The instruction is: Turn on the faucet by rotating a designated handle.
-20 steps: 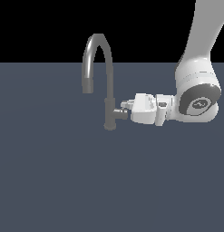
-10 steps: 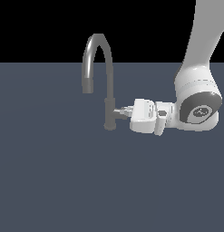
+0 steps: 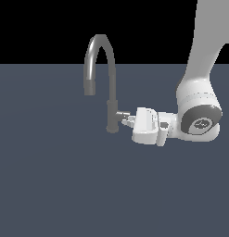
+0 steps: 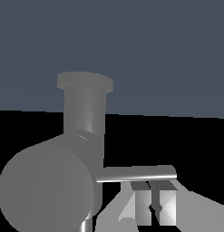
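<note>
The grey gooseneck faucet (image 3: 111, 92) stands upright on the dark floor, its arched spout ending toward the exterior view's left. Its short handle (image 3: 122, 114) sticks out toward the exterior view's right. My gripper (image 3: 128, 120) comes in level from that side, fingertips at the handle's end. In the wrist view the handle's round stub end (image 4: 45, 190) is close up. The thin lever stick (image 4: 136, 173) lies across just beyond my fingers (image 4: 140, 201), which are slightly apart with nothing between them. The faucet body (image 4: 84, 113) rises behind. I cannot tell whether the fingertips touch the lever.
A flat dark blue-grey surface (image 3: 55, 185) spreads all around the faucet. My white arm (image 3: 199, 92) rises on the exterior view's right, with the wrist joint (image 3: 201, 122) low beside the handle.
My hand has dropped a little and rolled at the wrist, staying at the handle's end. The faucet body and spout have not moved.
</note>
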Robot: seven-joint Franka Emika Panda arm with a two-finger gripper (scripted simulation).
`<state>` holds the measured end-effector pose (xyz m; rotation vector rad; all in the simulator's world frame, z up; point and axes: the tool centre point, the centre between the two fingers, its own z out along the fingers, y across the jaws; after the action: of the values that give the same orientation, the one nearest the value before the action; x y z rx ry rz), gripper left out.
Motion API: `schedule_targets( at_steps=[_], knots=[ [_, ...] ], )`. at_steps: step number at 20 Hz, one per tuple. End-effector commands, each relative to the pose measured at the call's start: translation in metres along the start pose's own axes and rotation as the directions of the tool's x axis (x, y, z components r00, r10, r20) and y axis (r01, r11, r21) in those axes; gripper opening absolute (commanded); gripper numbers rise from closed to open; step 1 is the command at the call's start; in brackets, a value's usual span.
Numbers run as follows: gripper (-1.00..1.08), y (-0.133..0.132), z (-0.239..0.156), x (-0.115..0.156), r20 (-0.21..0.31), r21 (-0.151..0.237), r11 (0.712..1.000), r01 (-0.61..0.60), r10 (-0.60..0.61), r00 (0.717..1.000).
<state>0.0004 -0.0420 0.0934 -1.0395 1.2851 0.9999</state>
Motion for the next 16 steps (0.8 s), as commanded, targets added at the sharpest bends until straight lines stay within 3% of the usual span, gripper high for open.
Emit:
schedule_targets(
  at_steps=[1, 2, 14, 15, 16],
  knots=[
    [-1.0, 0.013, 0.0, 0.027, -0.009, 0.001, 0.999, -0.041, 0.041, 0.999],
    [-1.0, 0.0, 0.0, 0.002, 0.001, 0.0, 1.0, 0.001, -0.001, 1.0],
    [-1.0, -0.002, 0.0, 0.053, -0.009, 0.001, 0.999, -0.038, 0.038, 0.999],
    [-1.0, -0.012, -0.002, 0.021, 0.013, -0.008, 1.0, 0.008, -0.008, 1.0],
    [-1.0, -0.013, -0.002, 0.024, 0.011, -0.007, 1.0, 0.004, -0.004, 1.0]
  ],
)
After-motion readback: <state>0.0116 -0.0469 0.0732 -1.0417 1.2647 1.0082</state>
